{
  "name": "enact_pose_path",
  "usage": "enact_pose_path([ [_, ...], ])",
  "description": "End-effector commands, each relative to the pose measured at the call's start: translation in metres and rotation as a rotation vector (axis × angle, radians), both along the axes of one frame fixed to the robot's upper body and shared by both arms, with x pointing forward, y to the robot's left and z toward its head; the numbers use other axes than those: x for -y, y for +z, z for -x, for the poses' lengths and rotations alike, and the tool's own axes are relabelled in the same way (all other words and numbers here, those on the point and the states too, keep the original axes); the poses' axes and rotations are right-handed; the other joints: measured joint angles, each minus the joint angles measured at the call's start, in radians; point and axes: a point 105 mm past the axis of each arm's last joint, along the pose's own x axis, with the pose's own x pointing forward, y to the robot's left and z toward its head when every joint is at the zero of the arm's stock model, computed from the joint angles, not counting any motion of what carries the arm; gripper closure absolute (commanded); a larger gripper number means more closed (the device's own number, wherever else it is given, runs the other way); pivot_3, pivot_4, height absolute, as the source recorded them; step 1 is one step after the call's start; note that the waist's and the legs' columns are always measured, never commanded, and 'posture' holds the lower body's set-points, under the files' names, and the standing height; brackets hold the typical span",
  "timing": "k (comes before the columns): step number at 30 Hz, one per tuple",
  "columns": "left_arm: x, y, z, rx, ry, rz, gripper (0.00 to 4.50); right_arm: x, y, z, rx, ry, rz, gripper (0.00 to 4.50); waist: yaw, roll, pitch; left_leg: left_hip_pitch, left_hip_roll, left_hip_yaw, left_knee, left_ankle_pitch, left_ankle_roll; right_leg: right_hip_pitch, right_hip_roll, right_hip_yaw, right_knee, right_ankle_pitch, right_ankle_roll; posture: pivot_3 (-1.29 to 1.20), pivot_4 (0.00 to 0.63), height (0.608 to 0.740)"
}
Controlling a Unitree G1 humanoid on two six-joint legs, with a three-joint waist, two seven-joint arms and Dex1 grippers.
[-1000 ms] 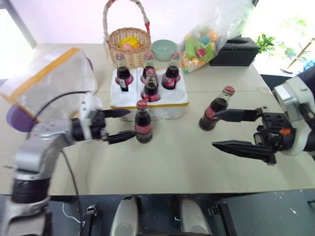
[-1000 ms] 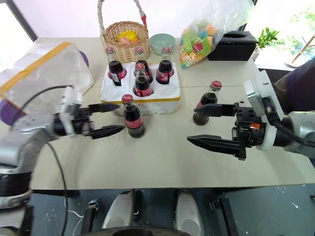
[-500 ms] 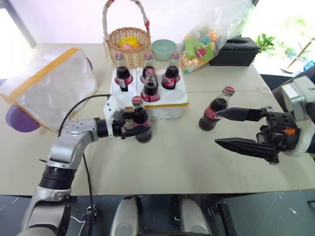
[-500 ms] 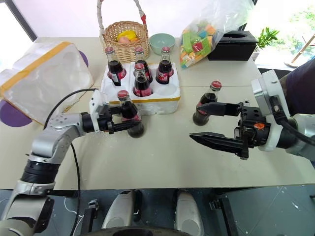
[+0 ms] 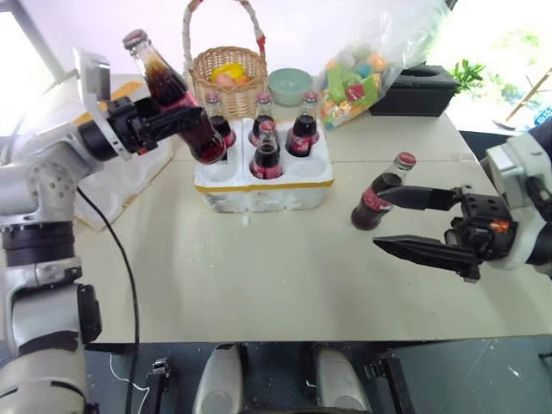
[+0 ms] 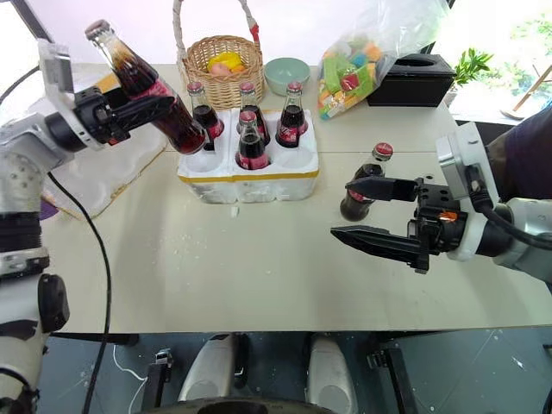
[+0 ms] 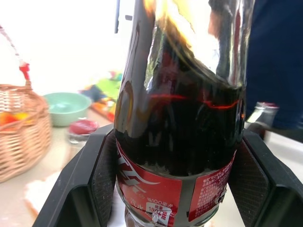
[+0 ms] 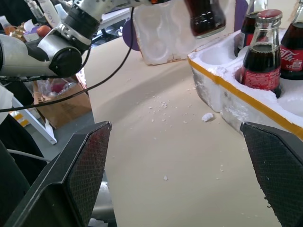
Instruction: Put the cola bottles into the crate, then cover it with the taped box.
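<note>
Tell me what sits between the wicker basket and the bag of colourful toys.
A pale green bowl sits on the table between the wicker basket and the bag of colourful toys, seen in both eye views.

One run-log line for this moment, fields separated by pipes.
left gripper: shut on cola bottle, lifted, tilted | right gripper: jaws open beside table bottle | crate: four bottles seated

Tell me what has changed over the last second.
The left gripper closed its jaws on the cola bottle standing in front of the crate and lifted it, tilted, up and leftward. Unchanged: four bottles in the crate, the right gripper open by the last bottle on the table, and the taped box.
</note>
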Motion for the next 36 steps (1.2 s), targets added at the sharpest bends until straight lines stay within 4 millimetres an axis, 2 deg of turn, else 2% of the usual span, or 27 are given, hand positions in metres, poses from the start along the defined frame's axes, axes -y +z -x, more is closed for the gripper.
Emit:
enact_pose_path([
  [1, 0.008, 0.007, -0.003, 0.082, -0.037, -0.060, 1.87, 0.000, 0.008, 0.000, 0.045, -0.012, -0.015, 0.00, 0.000, 0.000, 0.000, 0.000, 0.000, 0.000, 0.000, 0.000, 0.000, 0.000, 0.000, 0.000, 0.000, 0.000, 0.000, 0.00, 0.150, 0.740],
  [6, 0.019, -0.026, -0.012, 0.052, -0.073, -0.178, 1.87, 0.000, 0.007, -0.004, 0.044, -0.042, -0.013, 0.00, -0.001, -0.001, 0.001, -0.001, 0.000, 0.000, 0.000, 0.000, 0.000, -0.001, 0.000, 0.000, 0.000, 0.000, 0.000, 0.00, 0.150, 0.740],
  [12, 0.025, -0.065, -0.029, 0.103, 0.019, -0.375, 1.87, 0.000, 0.006, -0.005, 0.046, -0.051, -0.015, 0.00, 0.000, -0.001, 0.000, -0.001, 0.000, 0.000, 0.000, 0.000, 0.000, -0.001, 0.000, 0.000, 0.000, 0.000, 0.000, 0.00, 0.150, 0.740],
  [14, 0.028, -0.068, -0.034, 0.108, 0.047, -0.353, 0.78, 0.000, 0.005, -0.009, 0.053, -0.070, -0.013, 0.00, 0.000, -0.001, 0.000, -0.001, 0.000, 0.000, 0.000, 0.000, 0.000, -0.001, 0.000, 0.000, 0.000, 0.000, 0.000, 0.00, 0.150, 0.740],
  [16, 0.029, -0.068, -0.034, 0.115, 0.055, -0.327, 0.04, 0.001, 0.004, -0.012, 0.058, -0.087, -0.008, 0.00, 0.001, 0.000, 0.000, 0.000, 0.001, 0.000, 0.000, 0.000, 0.000, 0.000, 0.000, 0.000, 0.001, 0.000, 0.000, 0.00, 0.150, 0.740],
  [19, 0.023, -0.055, -0.027, 0.130, 0.053, -0.260, 0.04, 0.005, 0.000, -0.015, 0.061, -0.124, 0.005, 0.00, 0.000, 0.000, 0.000, 0.000, 0.000, 0.000, 0.000, 0.000, 0.000, 0.000, 0.000, 0.000, 0.001, 0.000, 0.000, 0.00, 0.150, 0.740],
  [22, 0.009, -0.024, -0.011, 0.131, 0.033, -0.163, 0.04, 0.014, -0.006, -0.018, 0.054, -0.185, 0.020, 0.00, -0.001, 0.000, 0.000, 0.000, 0.001, 0.000, 0.000, 0.000, 0.000, 0.000, 0.000, 0.000, 0.001, 0.000, 0.000, 0.00, 0.150, 0.740],
  [25, 0.000, 0.013, 0.018, 0.106, -0.068, -0.069, 0.04, 0.030, -0.017, -0.025, 0.037, -0.279, 0.045, 0.00, -0.005, -0.001, 0.000, -0.001, 0.001, 0.000, 0.000, 0.000, 0.000, -0.001, 0.001, 0.000, 0.002, 0.001, 0.001, 0.00, 0.150, 0.740],
  [26, -0.001, 0.028, 0.038, 0.096, -0.150, -0.052, 0.04, 0.036, -0.023, -0.027, 0.032, -0.318, 0.058, 0.00, -0.007, 0.000, 0.000, 0.000, 0.001, 0.000, 0.000, 0.000, 0.000, -0.001, 0.001, 0.000, 0.002, 0.001, 0.001, 0.00, 0.150, 0.740],
  [28, 0.005, 0.041, 0.072, 0.058, -0.302, -0.065, 0.04, 0.045, -0.032, -0.030, 0.021, -0.375, 0.064, 0.00, -0.012, 0.000, 0.000, 0.000, 0.001, 0.000, 0.000, 0.000, 0.000, -0.001, 0.001, 0.000, 0.002, 0.000, 0.001, 0.00, 0.150, 0.740],
  [29, 0.010, 0.041, 0.089, 0.037, -0.379, -0.092, 0.04, 0.049, -0.035, -0.032, 0.019, -0.400, 0.059, 0.00, -0.014, 0.000, 0.000, 0.001, 0.001, 0.000, 0.000, 0.000, 0.000, -0.001, 0.001, 0.000, 0.002, 0.000, 0.000, 0.00, 0.150, 0.740],
  [31, 0.029, 0.010, 0.117, -0.010, -0.508, -0.262, 0.04, 0.057, -0.044, -0.042, 0.019, -0.482, 0.047, 0.00, -0.018, 0.003, -0.002, 0.002, 0.001, 0.000, 0.000, 0.000, 0.000, 0.001, 0.000, 0.001, 0.001, 0.000, 0.000, 0.00, 0.150, 0.740],
  [32, 0.037, -0.006, 0.122, -0.023, -0.534, -0.321, 0.04, 0.059, -0.048, -0.047, 0.020, -0.514, 0.039, 0.00, -0.022, 0.005, -0.003, 0.003, 0.001, 0.001, 0.000, 0.000, 0.000, 0.002, -0.001, 0.001, 0.001, 0.000, 0.000, 0.00, 0.150, 0.740],
  [33, 0.042, -0.015, 0.125, -0.027, -0.544, -0.354, 0.04, 0.060, -0.051, -0.051, 0.022, -0.532, 0.034, 0.00, -0.021, 0.006, -0.004, 0.004, 0.000, 0.001, 0.000, 0.000, 0.000, 0.003, -0.001, 0.001, 0.000, -0.001, 0.000, 0.00, 0.150, 0.740],
  [36, 0.055, -0.026, 0.110, -0.002, -0.478, -0.312, 0.04, 0.063, -0.061, -0.063, 0.028, -0.582, 0.035, 0.00, -0.021, 0.005, -0.003, 0.006, 0.000, 0.000, 0.000, 0.000, -0.001, 0.006, -0.001, 0.000, 0.000, -0.001, 0.000, 0.00, 0.150, 0.740],
])
